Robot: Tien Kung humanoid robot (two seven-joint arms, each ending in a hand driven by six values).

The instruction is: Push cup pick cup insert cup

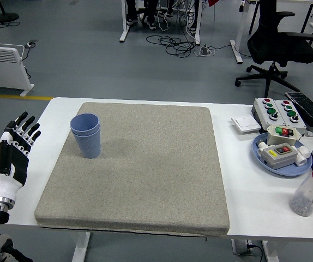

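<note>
A blue ribbed cup (86, 135) stands upright on the grey mat (140, 174) near its far left corner. It looks like two cups nested, one inside the other. My left hand (13, 150) is at the table's left edge, beside the mat and left of the cup. Its fingers are spread and hold nothing. It does not touch the cup. My right hand is not in view.
On the right of the table are a blue plate (279, 158) with a button box, a box with coloured buttons (279, 113), a white switch plate (246, 125) and a clear bottle with a red cap (311, 191). An office chair (276, 43) stands behind the table.
</note>
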